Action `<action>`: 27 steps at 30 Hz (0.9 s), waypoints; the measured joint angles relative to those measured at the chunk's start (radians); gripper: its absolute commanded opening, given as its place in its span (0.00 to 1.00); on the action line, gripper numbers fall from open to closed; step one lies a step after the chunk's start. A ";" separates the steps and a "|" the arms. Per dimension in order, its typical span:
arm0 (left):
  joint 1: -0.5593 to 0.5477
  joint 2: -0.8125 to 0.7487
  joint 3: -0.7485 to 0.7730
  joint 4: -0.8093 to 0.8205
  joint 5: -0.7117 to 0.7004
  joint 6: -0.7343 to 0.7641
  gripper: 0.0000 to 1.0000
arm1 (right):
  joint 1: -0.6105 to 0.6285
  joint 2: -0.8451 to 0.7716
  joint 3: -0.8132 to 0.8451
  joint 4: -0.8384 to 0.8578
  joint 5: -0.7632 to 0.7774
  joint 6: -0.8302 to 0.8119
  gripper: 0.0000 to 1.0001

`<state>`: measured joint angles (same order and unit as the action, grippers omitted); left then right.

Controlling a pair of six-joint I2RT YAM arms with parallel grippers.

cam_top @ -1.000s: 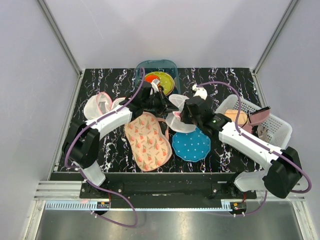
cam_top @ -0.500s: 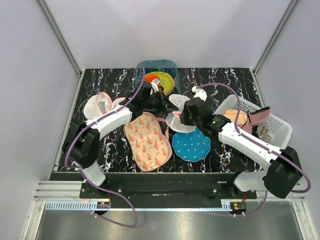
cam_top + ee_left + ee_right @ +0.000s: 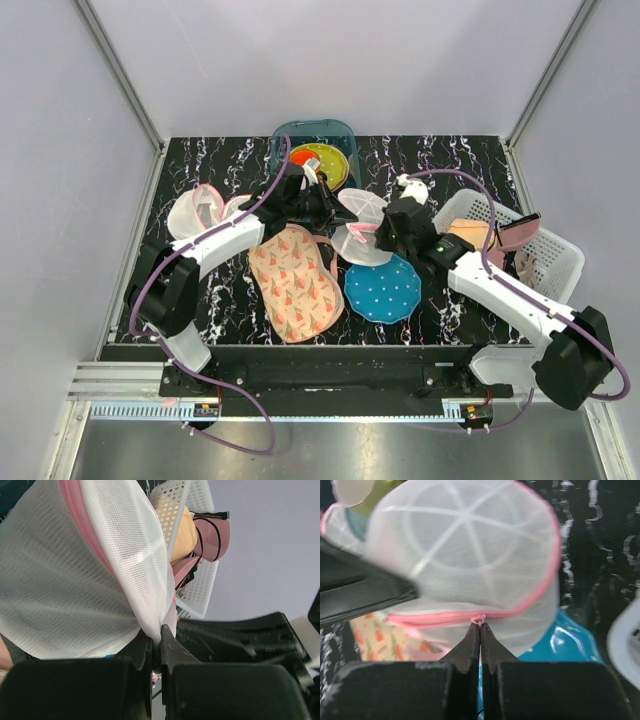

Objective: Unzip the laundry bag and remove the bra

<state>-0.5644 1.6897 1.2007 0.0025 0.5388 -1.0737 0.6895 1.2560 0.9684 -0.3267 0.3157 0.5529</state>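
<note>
Right gripper (image 3: 480, 626) is pinching fully closed on the zip pull (image 3: 479, 618). The bag (image 3: 470, 555) is lying straight ahead of its fingertips, with the pink zip line running crosswise to them. Left gripper (image 3: 160, 632) is clamping closed on a fold of mesh on the bag's opposite side, so the bag is sitting between both arms. Right arm is the nearer to the zip. Count: one held bag, one pull, two grippers. Bra is not showing; judging it hidden inside.

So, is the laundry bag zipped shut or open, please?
Shut where visible: on the laundry bag the zip runs closed to the pull the right gripper pinches.
</note>
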 measured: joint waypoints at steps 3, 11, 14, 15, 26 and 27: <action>0.000 0.000 0.000 0.000 0.000 0.000 0.00 | -0.061 -0.034 -0.038 -0.001 -0.010 -0.006 0.00; -0.004 0.003 0.011 -0.008 0.029 0.011 0.00 | -0.164 -0.064 -0.085 -0.031 -0.071 -0.018 0.00; -0.004 0.047 0.082 -0.029 0.047 0.032 0.00 | -0.167 -0.082 -0.071 -0.048 -0.108 -0.018 0.00; -0.004 0.081 0.135 -0.043 0.058 0.043 0.00 | -0.168 -0.087 -0.063 -0.054 -0.127 -0.018 0.00; 0.011 0.360 0.610 -0.361 0.062 0.264 0.91 | -0.169 -0.088 -0.054 -0.033 -0.234 0.014 0.00; 0.015 0.356 0.610 -0.382 0.058 0.277 0.92 | -0.169 -0.088 -0.054 -0.029 -0.239 0.021 0.00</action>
<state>-0.5495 2.0460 1.8107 -0.3794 0.5972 -0.7971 0.5209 1.1683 0.9142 -0.3553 0.0765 0.5739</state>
